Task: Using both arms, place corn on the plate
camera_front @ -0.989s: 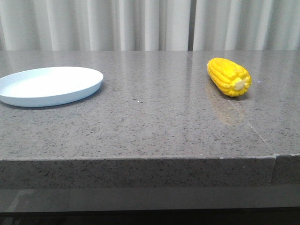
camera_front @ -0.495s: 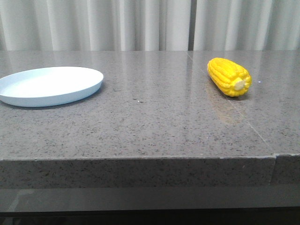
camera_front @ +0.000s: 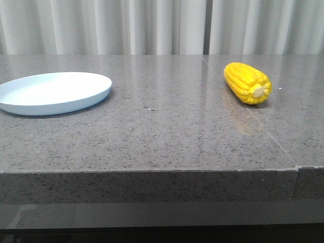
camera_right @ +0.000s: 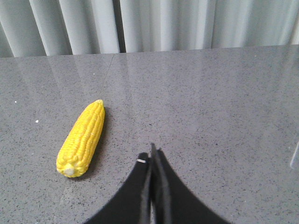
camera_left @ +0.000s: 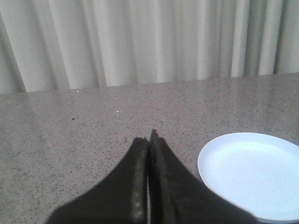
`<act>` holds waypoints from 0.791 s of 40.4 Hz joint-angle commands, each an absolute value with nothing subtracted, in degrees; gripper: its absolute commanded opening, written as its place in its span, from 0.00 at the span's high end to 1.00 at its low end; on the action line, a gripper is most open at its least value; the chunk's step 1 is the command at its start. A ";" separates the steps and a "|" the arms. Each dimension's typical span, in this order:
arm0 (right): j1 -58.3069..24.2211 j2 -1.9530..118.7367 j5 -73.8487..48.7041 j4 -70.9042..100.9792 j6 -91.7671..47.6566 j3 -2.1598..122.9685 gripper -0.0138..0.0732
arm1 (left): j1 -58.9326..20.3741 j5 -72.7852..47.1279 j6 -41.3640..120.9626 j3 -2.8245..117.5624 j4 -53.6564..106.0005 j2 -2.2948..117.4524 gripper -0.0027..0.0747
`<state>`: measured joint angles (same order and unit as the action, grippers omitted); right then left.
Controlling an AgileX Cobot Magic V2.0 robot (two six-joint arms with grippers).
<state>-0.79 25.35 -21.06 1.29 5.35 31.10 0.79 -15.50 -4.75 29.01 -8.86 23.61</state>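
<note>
Grey speckled stone bench (camera_front: 167,136) carries the pale blue plate (camera_front: 53,92) at front-view left and the yellow corn cob (camera_front: 247,82) at right, well apart, stub end toward the camera. Left wrist view: left end effector (camera_left: 148,140) clenched, empty, plate just beside it. Right wrist view: right end effector (camera_right: 152,156) clenched, empty, corn cob lying near on the bench.

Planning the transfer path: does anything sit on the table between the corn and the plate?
Nothing visible does. The corn lies at the right, the plate at the left, with only bare tabletop between them.
</note>
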 commanded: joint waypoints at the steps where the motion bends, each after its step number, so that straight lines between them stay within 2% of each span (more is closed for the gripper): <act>1: -0.52 26.05 -16.53 0.52 5.09 33.09 0.65 | 0.93 -11.03 -4.70 31.04 -9.09 24.33 0.79; 7: -0.52 26.05 -16.53 0.52 5.09 33.09 0.30 | 0.93 -11.12 -4.70 31.04 -9.09 24.33 0.34; 9: -0.52 26.05 -16.53 0.52 5.09 33.09 0.23 | 0.93 -11.12 -4.70 30.93 -9.09 24.33 0.22; 12: -0.52 26.05 -16.53 0.52 5.09 33.09 0.16 | 0.93 -11.12 -4.70 30.84 -9.09 24.33 0.11; 24: -0.52 26.05 -16.59 0.52 5.09 33.09 0.15 | 0.93 -10.13 -4.70 30.86 -8.66 26.66 0.16; 32: -0.52 26.05 -16.59 0.52 5.09 33.09 0.15 | -1.61 -11.91 -4.70 34.59 -7.55 36.86 0.16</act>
